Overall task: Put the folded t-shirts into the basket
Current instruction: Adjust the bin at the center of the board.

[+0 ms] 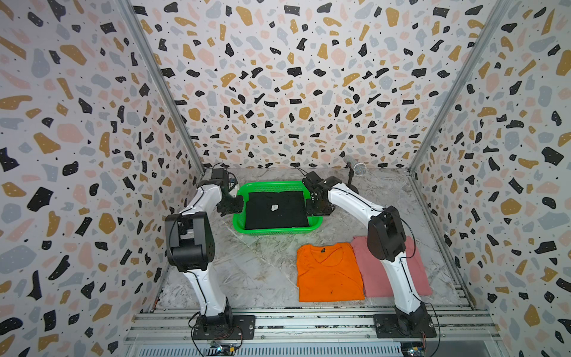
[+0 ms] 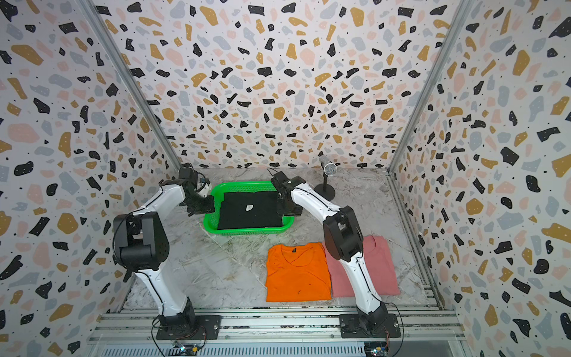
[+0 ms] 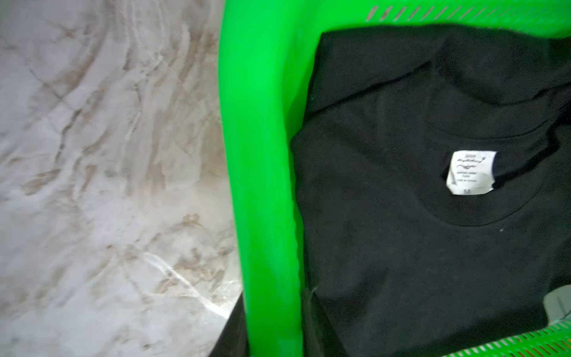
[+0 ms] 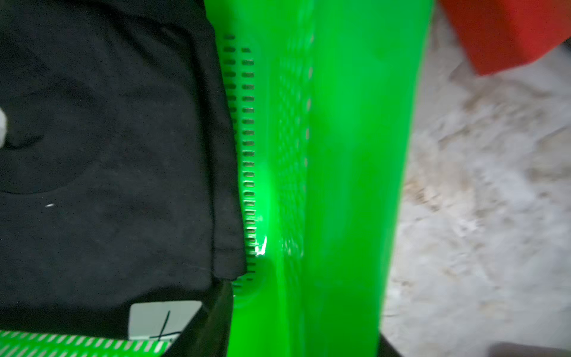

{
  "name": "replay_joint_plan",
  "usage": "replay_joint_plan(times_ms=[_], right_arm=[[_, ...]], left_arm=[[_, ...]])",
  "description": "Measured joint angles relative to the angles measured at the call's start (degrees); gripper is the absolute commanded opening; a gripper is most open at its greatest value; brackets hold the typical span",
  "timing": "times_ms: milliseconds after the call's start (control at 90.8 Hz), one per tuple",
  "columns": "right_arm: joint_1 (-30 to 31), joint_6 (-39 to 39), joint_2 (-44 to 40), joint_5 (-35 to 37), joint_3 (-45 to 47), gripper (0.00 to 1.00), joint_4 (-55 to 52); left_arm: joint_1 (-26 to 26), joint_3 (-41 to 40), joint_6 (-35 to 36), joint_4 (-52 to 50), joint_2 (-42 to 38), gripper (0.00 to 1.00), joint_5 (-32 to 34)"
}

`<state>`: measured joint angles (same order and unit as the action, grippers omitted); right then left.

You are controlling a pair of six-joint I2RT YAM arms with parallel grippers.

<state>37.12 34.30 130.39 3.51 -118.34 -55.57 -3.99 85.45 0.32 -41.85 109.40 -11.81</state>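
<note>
Black shirt lies flat in the green basket, so shirt 1 of 3 looks done. Left claw is narrow & right claw wider, each w/ a basket rim between its fingers. Orange shirt & pink shirt lie side by side on the surface, near the front. Nxt, prob: lift clear, go to orange, pinch 2 edges, keep it flat.

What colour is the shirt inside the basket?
Black folded cloth shirt, small white tag; clearest in left wrist view.
</note>
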Motion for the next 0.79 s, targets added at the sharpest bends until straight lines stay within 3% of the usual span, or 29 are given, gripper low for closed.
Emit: replay_joint_plan(times_ms=[110,165,242,275,297,562,716,793], right_arm=[[-1.7,-3.4,2.0,3.2,-4.1,0.42,-0.2],[-2.6,-4.7,3.6,3.7,-6.8,0.46,0.1],[-3.6,-6.1,5.3,3.9,-9.5,0.54,0.7],[-3.8,-6.4,5.6,4.0,-10.1,0.56,0.9],[-3.8,-6.6,5.6,4.2,-10.2,0.58,1.0],[-3.2,-10.4,-1.7,8.2,-7.1,0.68,0.2],[-3.0,-16.4,-16.3,7.4,0.3,0.66,-0.3],[-3.0,-19.2,-25.7,6.1,6.8,0.59,0.2]], left_arm=[[1.0,0.6,-2.8,0.3,0.7,0.27,-1.2],[1.4,1.1,-3.5,0.5,1.1,0.33,-1.4],[2.0,1.7,-4.1,0.8,1.4,0.63,-1.9],[2.2,1.7,-4.1,0.9,1.4,0.92,-2.3],[2.2,1.7,-3.6,1.1,1.4,0.98,-2.5],[-0.2,2.4,0.4,1.0,-3.5,1.00,-3.8],[-2.6,5.4,6.3,-1.9,-11.7,1.00,-3.7],[-2.7,5.5,9.1,-3.3,-17.2,1.00,-4.0]])
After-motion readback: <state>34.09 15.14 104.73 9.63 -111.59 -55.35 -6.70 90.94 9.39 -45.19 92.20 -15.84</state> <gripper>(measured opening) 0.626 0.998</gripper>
